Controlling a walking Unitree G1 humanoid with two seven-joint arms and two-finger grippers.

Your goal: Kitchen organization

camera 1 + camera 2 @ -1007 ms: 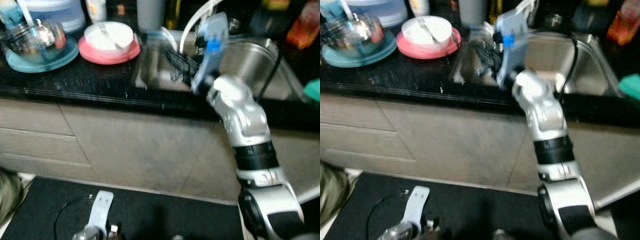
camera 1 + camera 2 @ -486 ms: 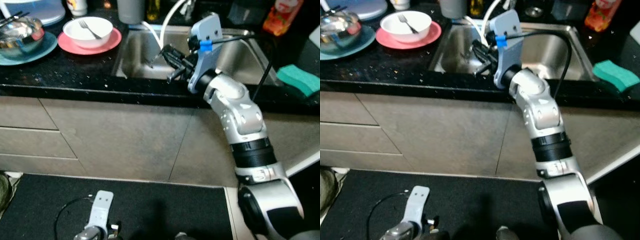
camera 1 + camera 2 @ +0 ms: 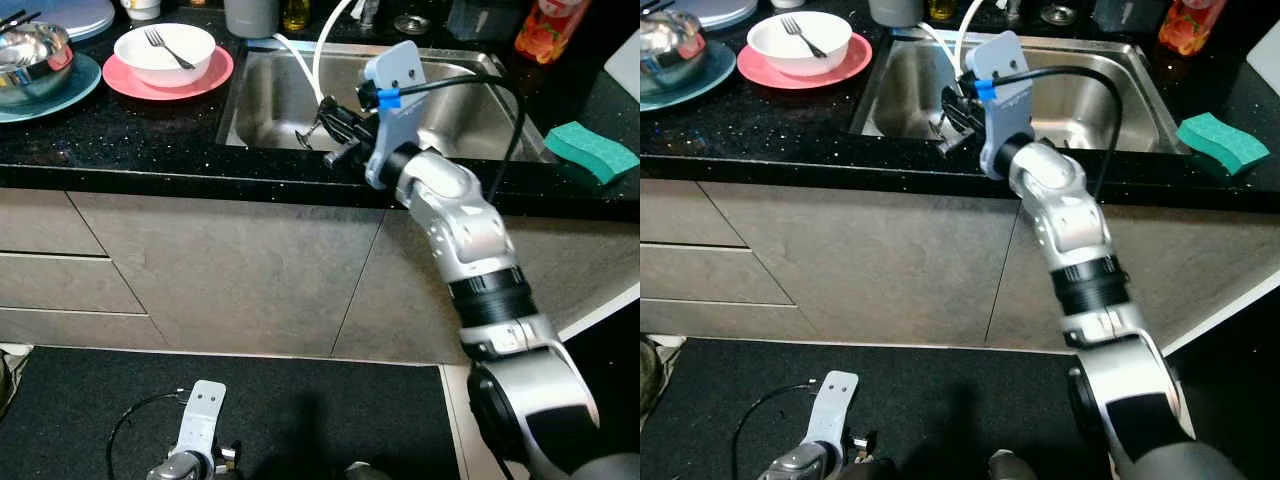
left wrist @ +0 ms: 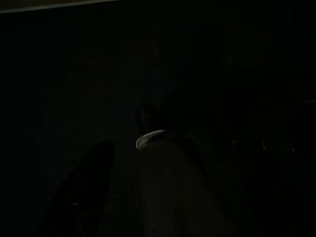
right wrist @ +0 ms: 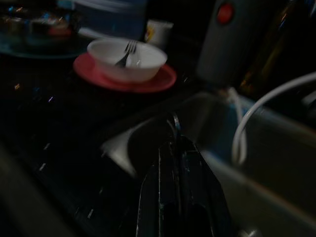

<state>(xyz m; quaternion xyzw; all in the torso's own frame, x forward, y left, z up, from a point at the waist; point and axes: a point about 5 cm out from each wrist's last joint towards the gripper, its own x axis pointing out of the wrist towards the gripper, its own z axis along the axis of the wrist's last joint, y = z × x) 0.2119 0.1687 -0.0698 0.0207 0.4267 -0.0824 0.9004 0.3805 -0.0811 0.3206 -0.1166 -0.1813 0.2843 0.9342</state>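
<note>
Utensil pinched, right tool drawn nearer

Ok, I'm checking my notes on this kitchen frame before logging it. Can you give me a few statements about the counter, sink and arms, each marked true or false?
1. A fork lies in the white bowl. True.
2. The white bowl sits on a blue plate. False: it sits on the pink plate; the blue plate carries a metal bowl.
3. The right gripper is over the front edge of the sink. True.
4. The green sponge lies inside the sink. False: it lies on the black counter, on the sink's right.
5. The left gripper reaches toward the bowl. False: the left arm hangs low by the floor.
</note>
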